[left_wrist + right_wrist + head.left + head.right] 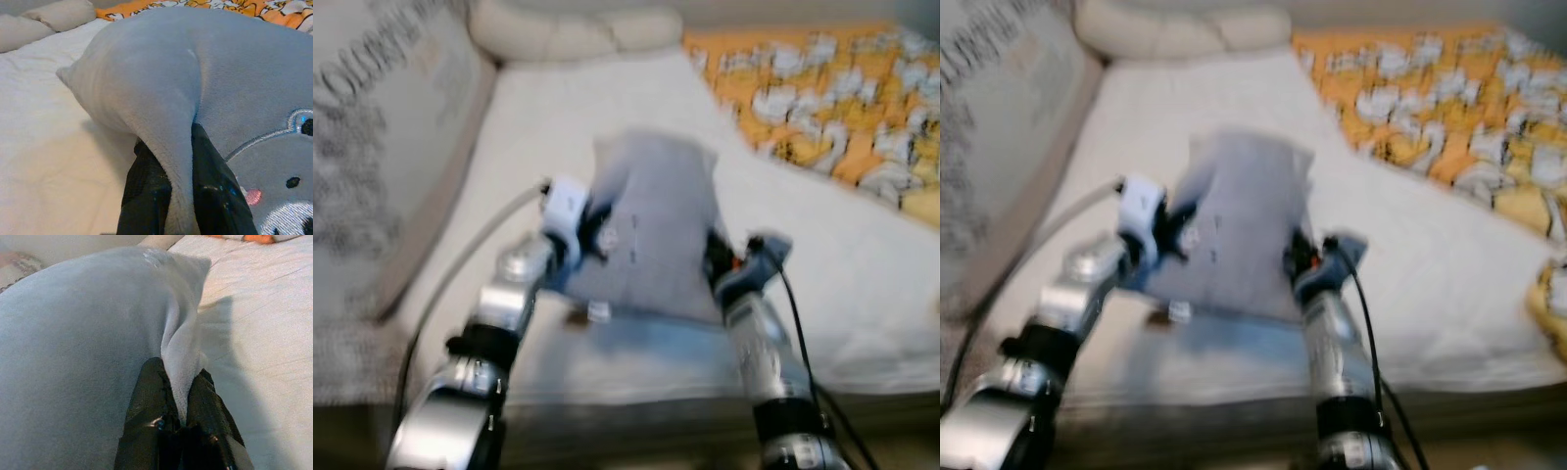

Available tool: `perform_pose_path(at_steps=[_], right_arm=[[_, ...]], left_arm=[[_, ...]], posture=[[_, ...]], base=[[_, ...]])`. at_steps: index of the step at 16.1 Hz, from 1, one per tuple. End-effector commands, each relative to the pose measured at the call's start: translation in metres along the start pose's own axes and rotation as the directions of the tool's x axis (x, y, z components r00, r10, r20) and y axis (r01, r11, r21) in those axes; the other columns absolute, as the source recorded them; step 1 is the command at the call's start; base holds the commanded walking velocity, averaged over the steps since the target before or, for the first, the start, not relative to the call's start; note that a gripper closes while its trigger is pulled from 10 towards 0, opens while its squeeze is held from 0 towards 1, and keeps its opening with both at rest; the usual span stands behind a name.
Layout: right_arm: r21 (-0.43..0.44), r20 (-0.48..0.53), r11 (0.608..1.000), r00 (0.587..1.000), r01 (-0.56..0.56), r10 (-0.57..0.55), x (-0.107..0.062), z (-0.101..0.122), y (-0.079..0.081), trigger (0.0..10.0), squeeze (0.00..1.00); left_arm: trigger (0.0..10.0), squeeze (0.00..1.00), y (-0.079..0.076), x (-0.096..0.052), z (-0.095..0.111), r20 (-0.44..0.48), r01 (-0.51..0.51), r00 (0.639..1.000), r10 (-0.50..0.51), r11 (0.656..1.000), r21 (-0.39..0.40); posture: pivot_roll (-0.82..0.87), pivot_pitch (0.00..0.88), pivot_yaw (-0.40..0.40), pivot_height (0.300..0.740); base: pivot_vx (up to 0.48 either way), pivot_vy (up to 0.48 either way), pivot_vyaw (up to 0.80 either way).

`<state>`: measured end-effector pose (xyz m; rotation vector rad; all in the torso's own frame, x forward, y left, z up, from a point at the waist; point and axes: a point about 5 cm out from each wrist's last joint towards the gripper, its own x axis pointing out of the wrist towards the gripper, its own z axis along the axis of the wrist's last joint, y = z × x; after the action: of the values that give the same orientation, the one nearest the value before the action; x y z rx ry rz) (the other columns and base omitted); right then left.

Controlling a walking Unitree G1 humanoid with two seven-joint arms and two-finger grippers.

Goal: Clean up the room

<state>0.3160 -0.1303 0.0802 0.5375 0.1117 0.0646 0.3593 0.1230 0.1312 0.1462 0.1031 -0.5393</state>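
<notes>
A grey plush pillow [656,230] with an embroidered bear face [288,181] is held up over the white bed sheet [558,127] between my two arms. My left gripper [592,227] is shut on the pillow's left edge, and in the left wrist view its black fingers [146,191] pinch a fold of grey plush. On the opposite edge my right gripper [717,257] is shut too. In the right wrist view its fingers [151,406] clamp a fold of the pillow [88,333].
An orange and white patterned blanket [822,88] covers the far right of the bed. Cream pillows [568,29] lie along the far end. A large printed cushion [382,147] stands along the left side. The bed's front edge runs just below my arms.
</notes>
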Motion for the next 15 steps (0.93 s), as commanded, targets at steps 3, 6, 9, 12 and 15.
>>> perform_pose_path(at_steps=[3,6,9,12,15], right_arm=[[-0.014,0.031,1.000,0.999,0.013,-0.012,-0.0015,0.0088,-0.0066,10.0,0.00],[-0.034,0.025,0.999,1.000,0.003,-0.002,0.0001,0.0088,-0.0050,10.0,0.00],[0.002,-0.003,0.999,0.999,-0.034,0.034,0.0001,0.0067,-0.0028,10.0,0.00],[0.001,-0.014,0.999,0.999,-0.042,0.042,0.0002,0.0055,-0.0023,10.0,0.00],[0.012,-0.021,0.998,0.998,-0.061,0.061,-0.0002,0.0050,-0.0010,10.0,0.00]], left_arm=[[10.0,0.00,-0.0034,0.0023,0.0074,0.036,-0.001,0.999,0.000,1.000,0.016],[10.0,0.00,-0.0028,0.0012,0.0072,0.045,-0.012,0.999,0.011,1.000,0.015],[10.0,0.00,-0.0025,0.0005,0.0071,0.049,-0.028,0.998,0.028,1.000,0.013],[10.0,0.00,-0.0009,0.0001,0.0086,0.061,-0.037,0.997,0.037,0.999,0.003],[10.0,0.00,-0.0007,0.0007,0.0093,0.062,-0.041,0.997,0.041,0.999,-0.002]], posture=[[-0.01,0.000,0.063,0.740],[0.00,0.000,0.052,0.740],[0.00,0.000,0.047,0.740],[0.00,0.000,0.046,0.740],[0.00,0.000,0.049,0.740]], base=[[0.000,0.405,0.00],[0.000,0.267,0.00],[0.000,0.000,0.00],[0.000,0.000,0.00],[0.000,0.000,0.00]])
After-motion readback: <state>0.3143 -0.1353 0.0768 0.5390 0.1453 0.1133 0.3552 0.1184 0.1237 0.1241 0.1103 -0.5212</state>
